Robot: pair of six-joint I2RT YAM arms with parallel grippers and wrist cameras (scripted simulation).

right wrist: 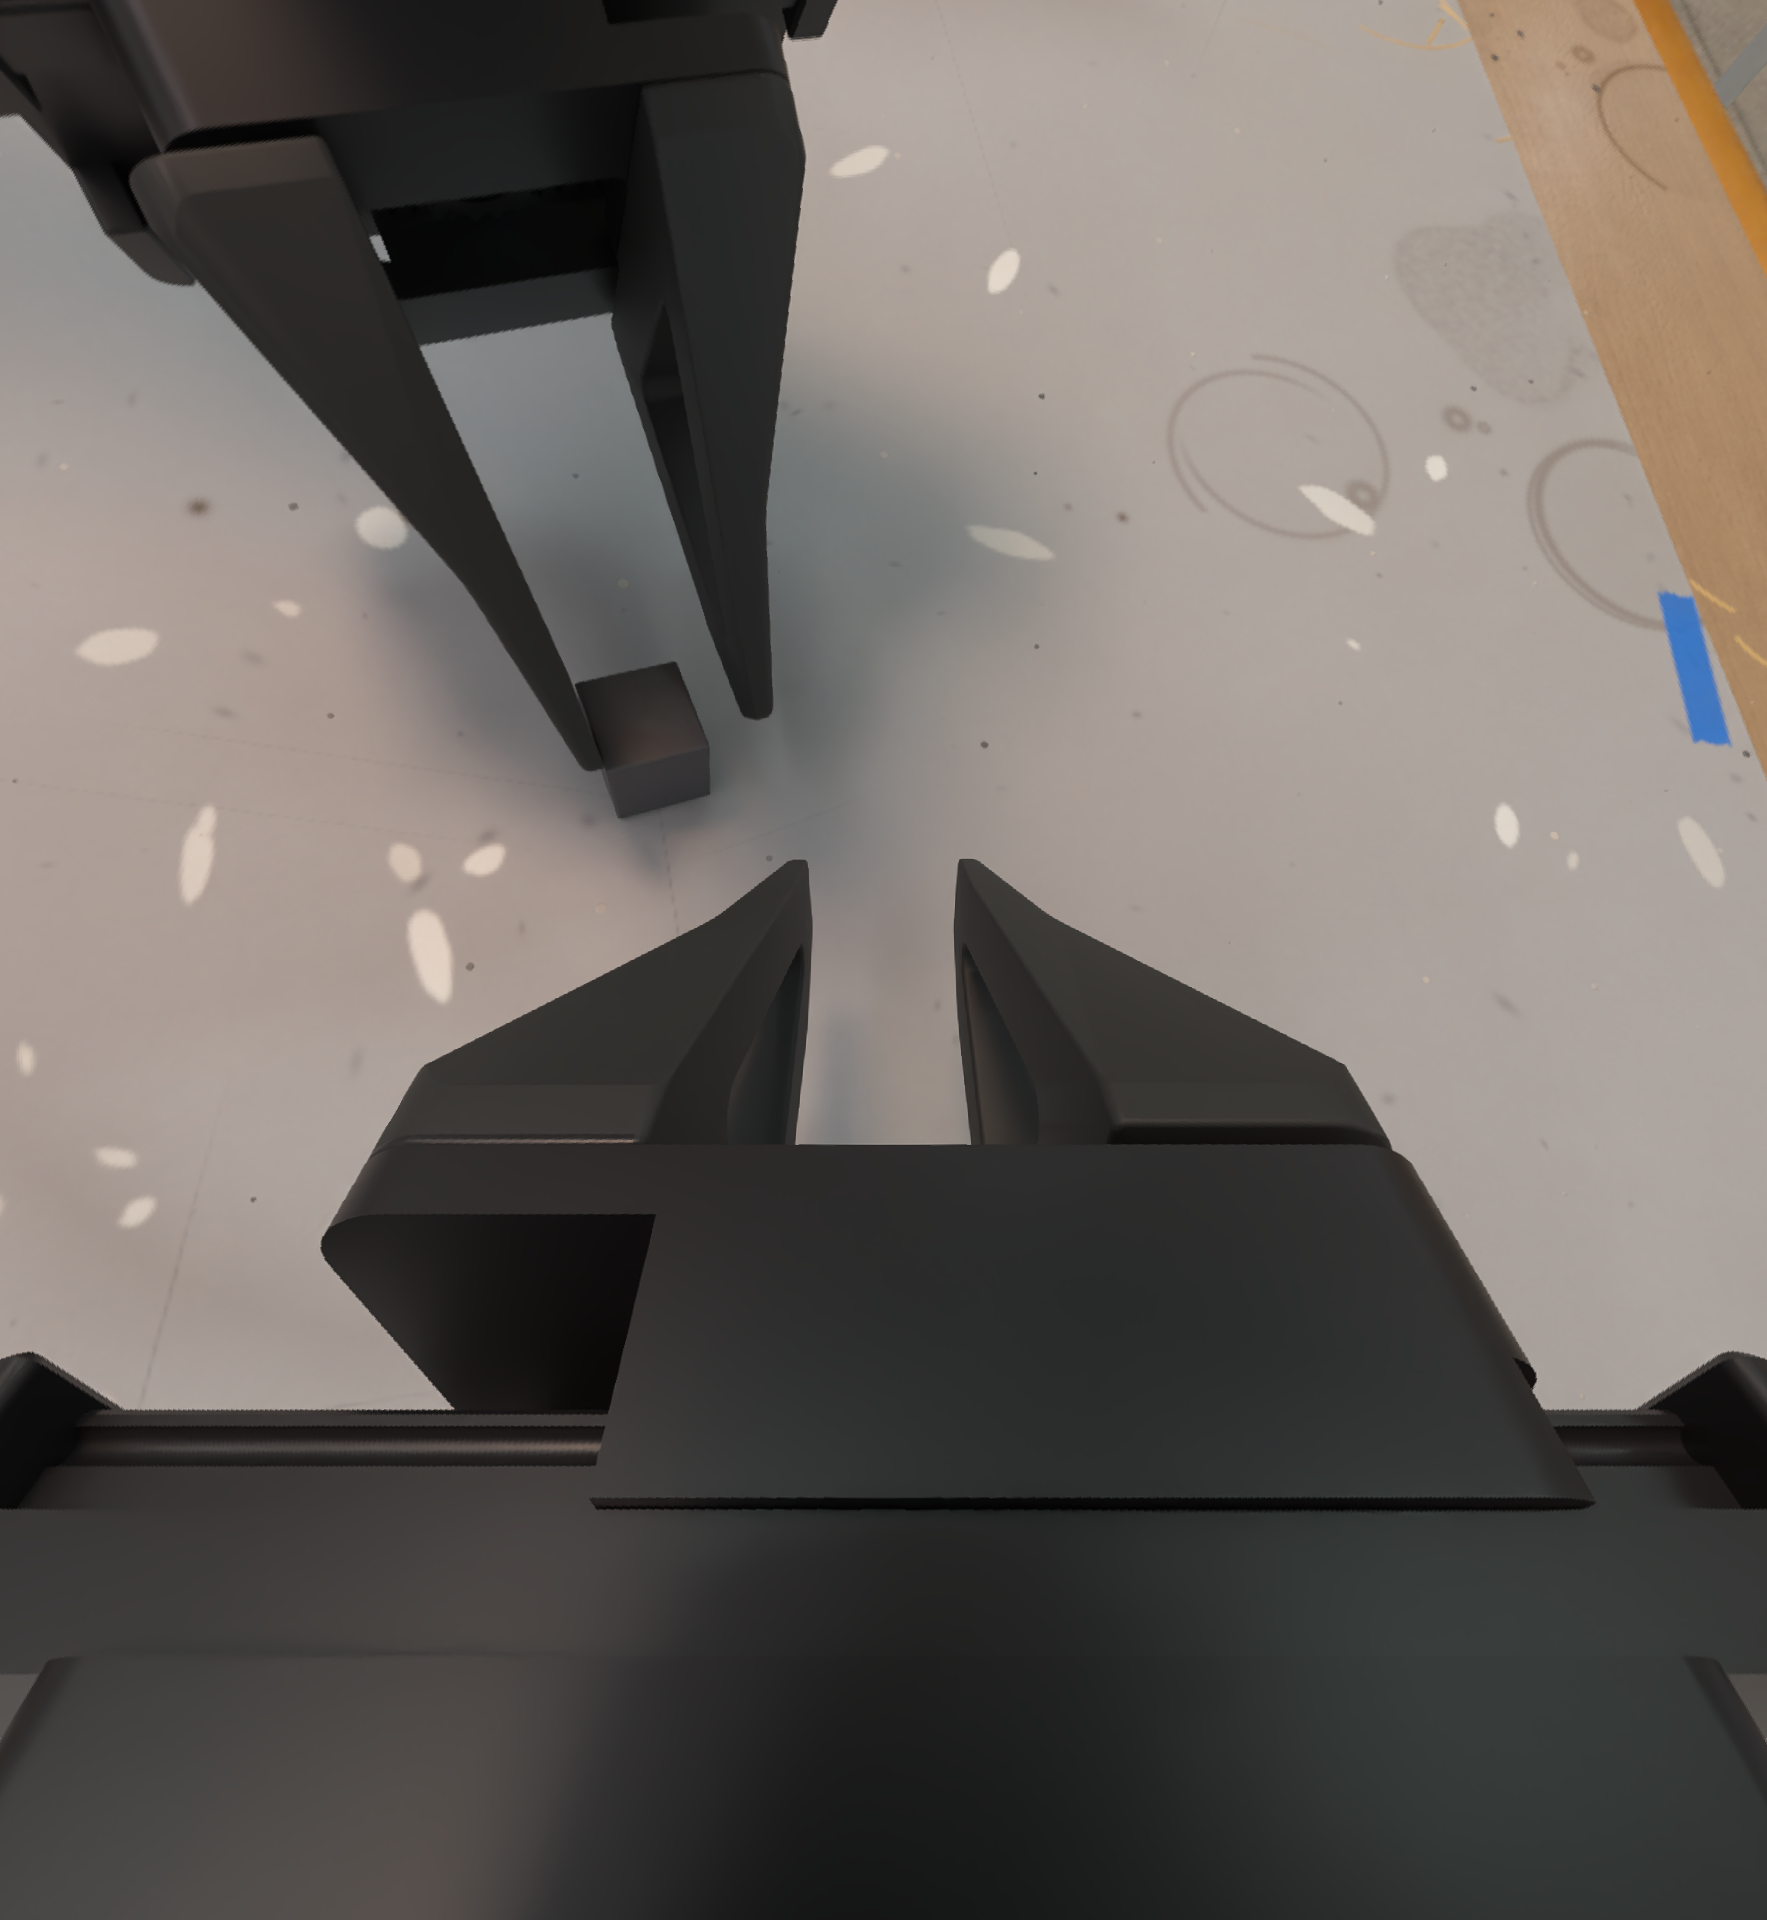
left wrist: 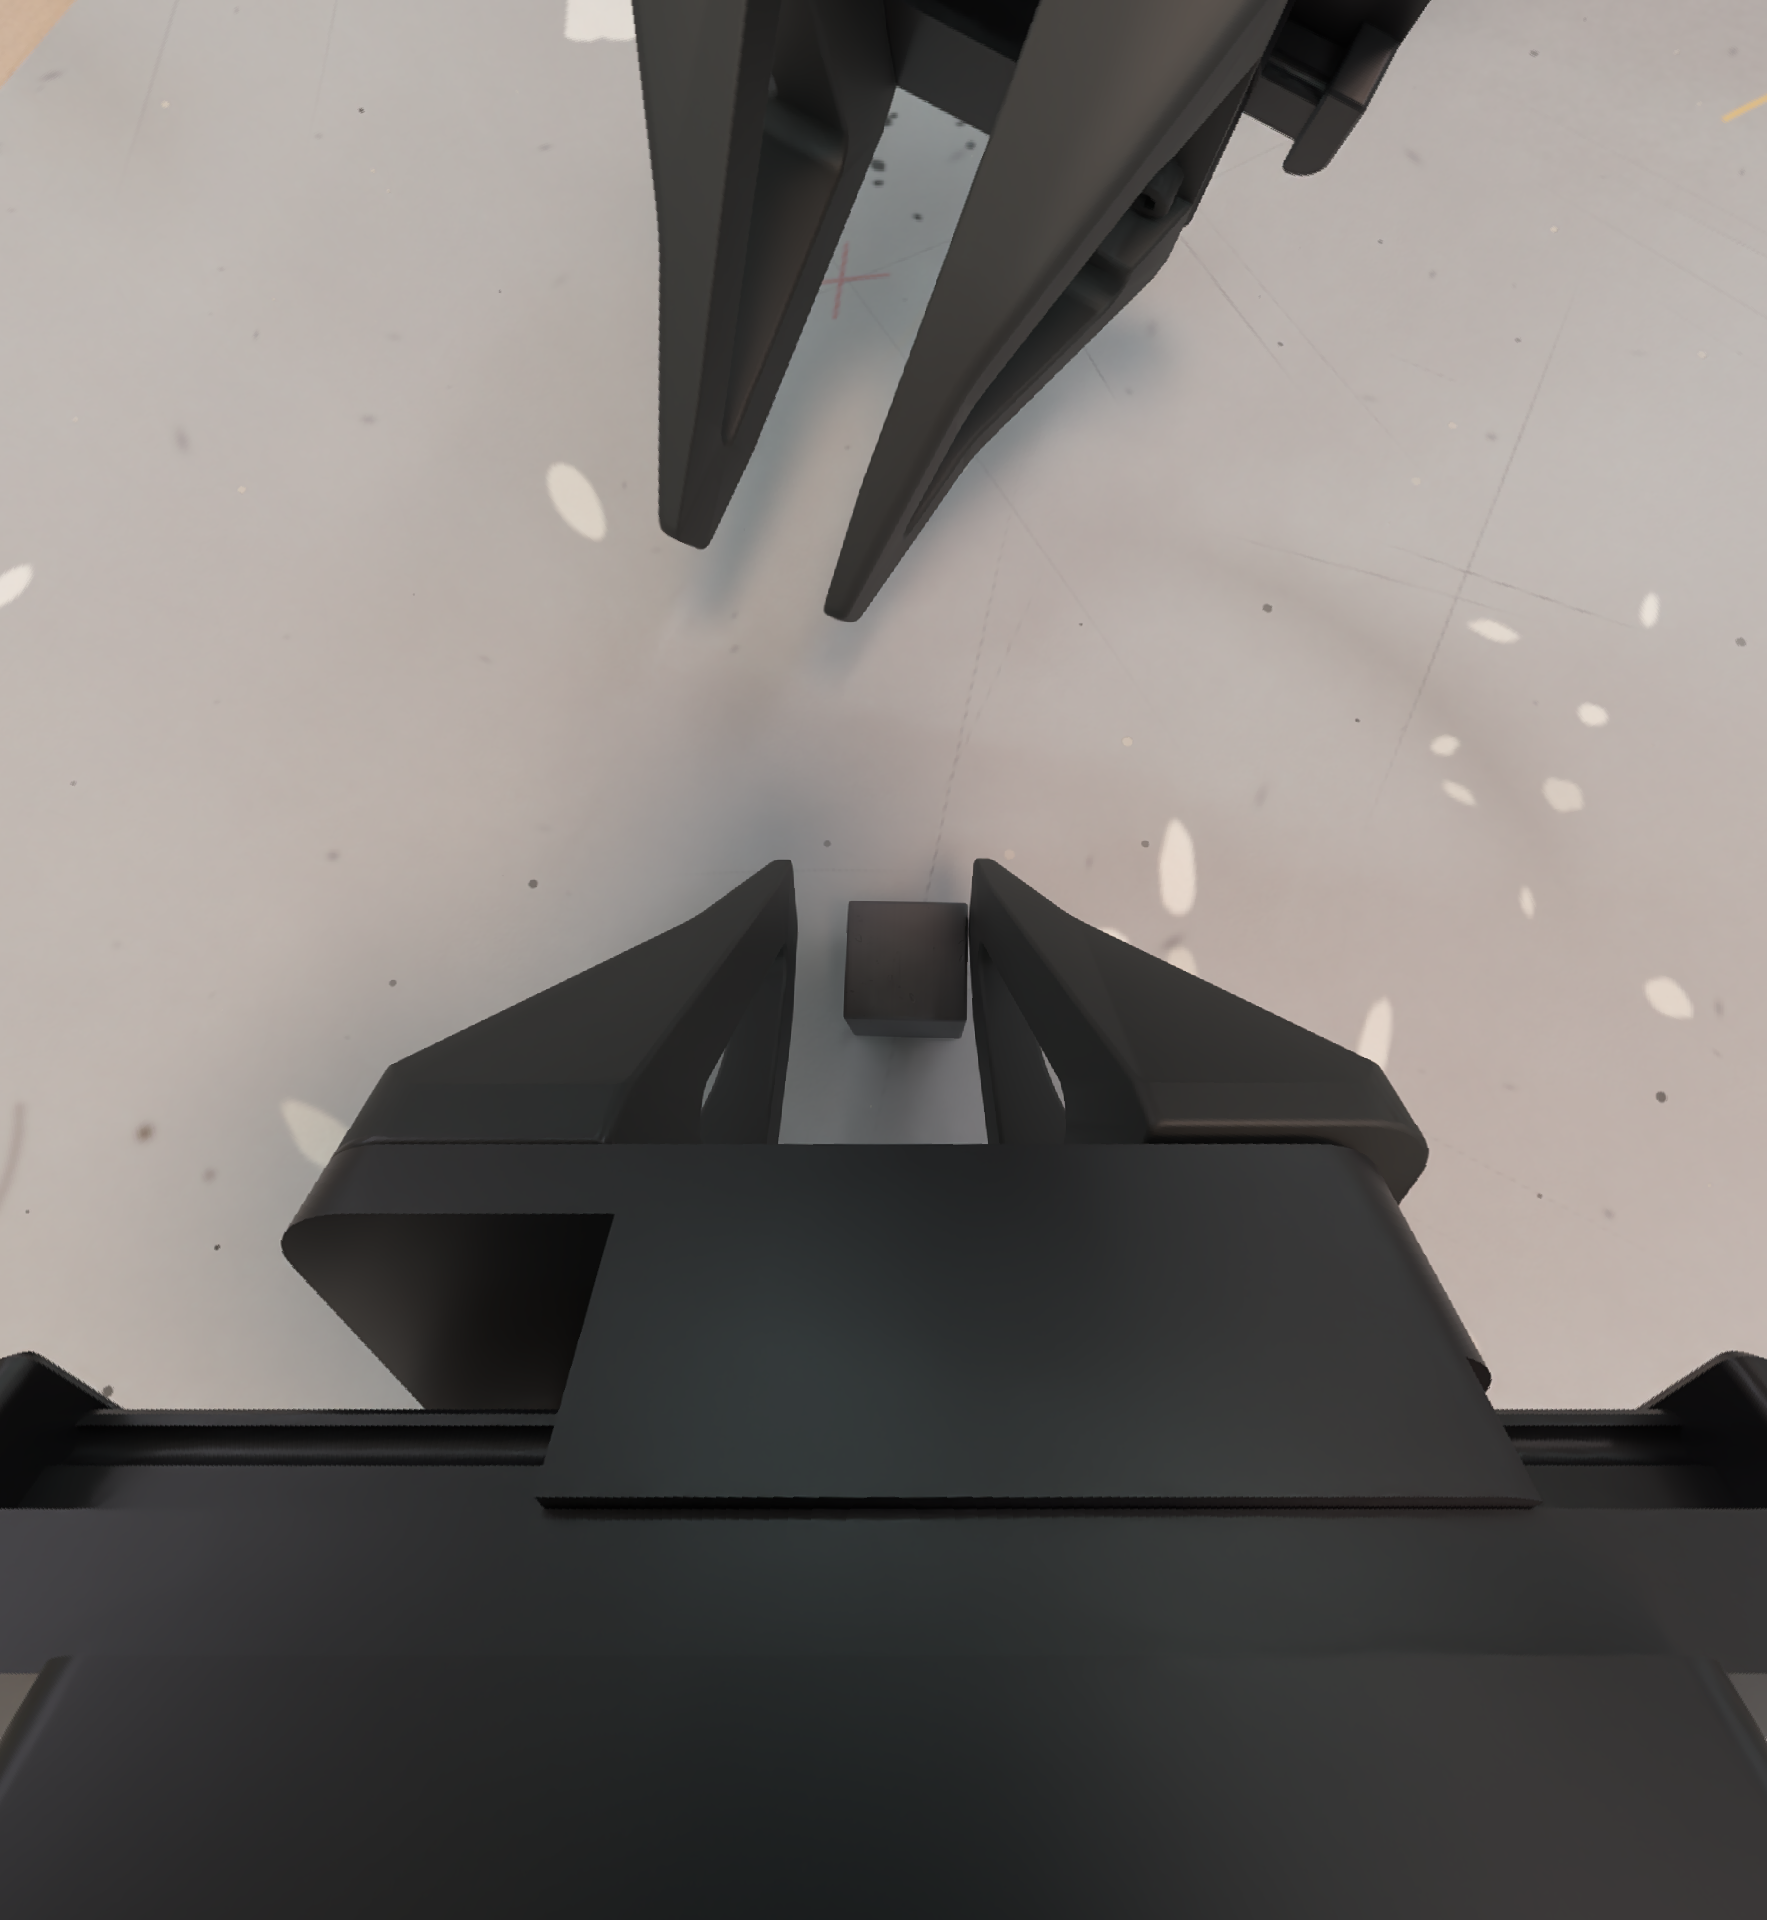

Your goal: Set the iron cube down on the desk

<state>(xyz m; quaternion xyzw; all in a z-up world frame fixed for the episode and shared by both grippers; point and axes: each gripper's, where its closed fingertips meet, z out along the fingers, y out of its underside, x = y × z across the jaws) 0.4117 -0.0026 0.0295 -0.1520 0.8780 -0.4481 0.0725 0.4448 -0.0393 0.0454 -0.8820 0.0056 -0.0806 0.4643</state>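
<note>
The left hand (left wrist: 881,883) is standing slightly open around the iron cube (left wrist: 905,968), one finger touching it, the other just clear. The cube is sitting on the grey bench (left wrist: 287,416). The right hand (right wrist: 881,883) is hovering nearby, part open, holding nothing.

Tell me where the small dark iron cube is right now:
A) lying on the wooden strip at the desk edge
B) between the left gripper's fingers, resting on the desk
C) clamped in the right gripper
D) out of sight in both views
B: the small dark iron cube sits between the left gripper's fingers, a gap showing on one side, apparently resting on the grey speckled desk; the right gripper holds nothing.
</note>
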